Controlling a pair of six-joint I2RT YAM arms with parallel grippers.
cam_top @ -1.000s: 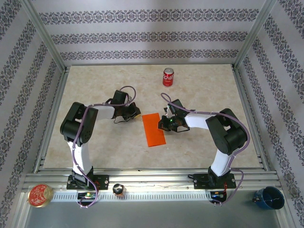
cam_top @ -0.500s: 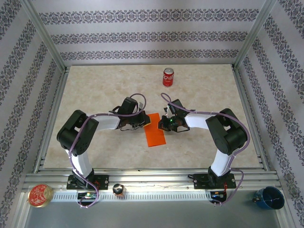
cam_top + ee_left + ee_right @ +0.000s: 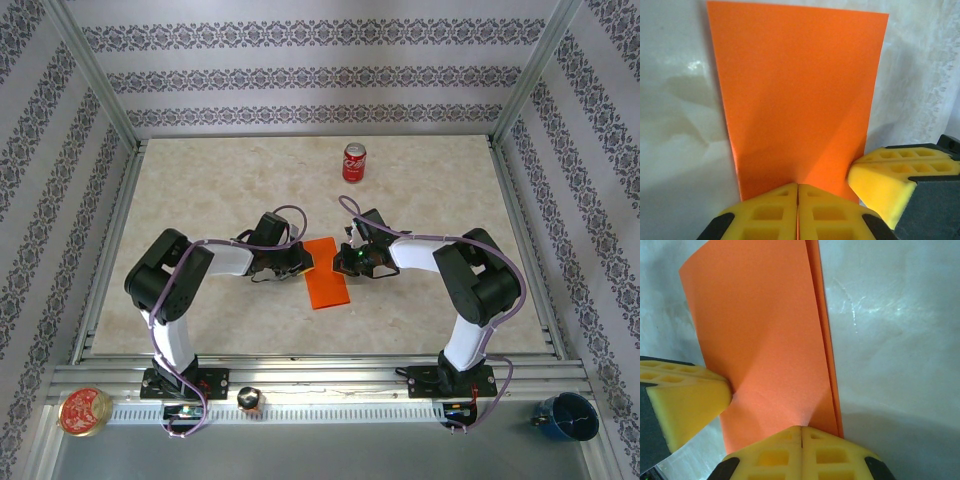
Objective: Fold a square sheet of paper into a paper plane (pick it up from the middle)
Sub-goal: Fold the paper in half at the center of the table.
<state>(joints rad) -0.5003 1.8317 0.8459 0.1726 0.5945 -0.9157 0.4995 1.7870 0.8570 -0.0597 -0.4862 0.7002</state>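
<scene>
L gripper (image 3: 300,258) moved in to folded sheet (image 3: 326,282), mid-frame
Both closed tight; R gripper (image 3: 346,259) pins right edge, so next fold looks set.

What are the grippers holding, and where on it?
Nothing: both just press down on the folded orange paper near its far end: left gripper on its left long edge, right gripper on its right.

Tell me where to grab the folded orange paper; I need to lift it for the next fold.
Probably grip the orange paper by its long edge where two layers show, coming low from that side: it lies flat, so nothing stands up to pinch.
</scene>
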